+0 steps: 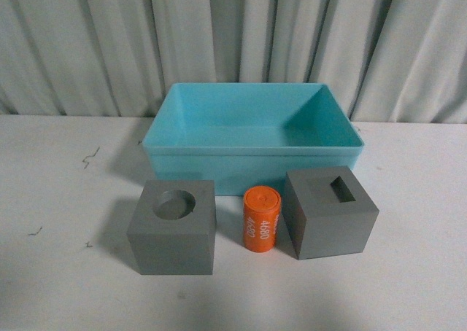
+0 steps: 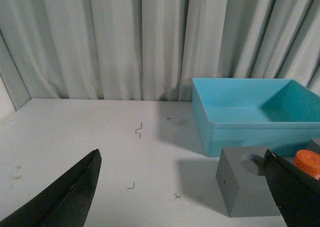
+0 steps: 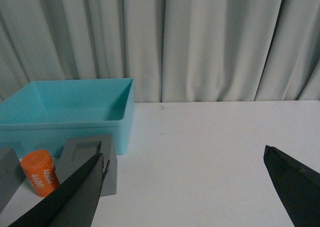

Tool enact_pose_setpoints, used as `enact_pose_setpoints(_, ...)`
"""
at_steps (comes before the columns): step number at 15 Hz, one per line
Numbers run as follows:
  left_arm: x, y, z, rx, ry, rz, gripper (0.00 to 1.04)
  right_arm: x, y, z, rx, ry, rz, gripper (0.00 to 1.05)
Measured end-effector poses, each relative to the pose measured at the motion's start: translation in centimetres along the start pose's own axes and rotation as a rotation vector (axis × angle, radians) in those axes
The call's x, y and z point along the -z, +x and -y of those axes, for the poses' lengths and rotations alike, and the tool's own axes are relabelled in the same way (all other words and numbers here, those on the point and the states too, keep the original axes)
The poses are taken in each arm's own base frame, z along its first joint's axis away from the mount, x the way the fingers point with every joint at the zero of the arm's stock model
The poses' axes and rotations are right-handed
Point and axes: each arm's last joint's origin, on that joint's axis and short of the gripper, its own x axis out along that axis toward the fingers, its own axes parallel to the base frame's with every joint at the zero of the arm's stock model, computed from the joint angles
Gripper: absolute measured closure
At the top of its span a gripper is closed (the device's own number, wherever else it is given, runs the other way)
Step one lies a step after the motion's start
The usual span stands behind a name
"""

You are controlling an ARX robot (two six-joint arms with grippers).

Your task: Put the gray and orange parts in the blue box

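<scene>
Waiting on the desk [image 1: 58, 273] before the blue box [image 1: 252, 152]: orange cylinder [image 1: 261, 219] between round-recess gray cube [image 1: 174, 229] and rectangular-recess gray cube [image 1: 330, 214]; left fingers [image 2: 65, 197] and right fingers [image 3: 70, 202] spread apart.

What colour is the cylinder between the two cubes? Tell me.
The cylinder is orange with white lettering; front view shows it best.

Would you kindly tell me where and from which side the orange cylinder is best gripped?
Take the cylinder by its curved wall near the top, coming straight down. It stands upright, hemmed in by the left cube and, very closely, the right cube, so closing front to back probably leaves most room.
</scene>
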Motion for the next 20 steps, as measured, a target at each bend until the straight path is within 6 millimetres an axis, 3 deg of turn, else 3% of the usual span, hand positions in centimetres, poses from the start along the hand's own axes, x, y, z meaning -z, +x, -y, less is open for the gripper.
enact_pose_setpoints(20,0.0,0.0,0.0,0.0,0.0,0.0,0.07,0.0,0.0,0.0,0.0,0.0,0.0,0.06)
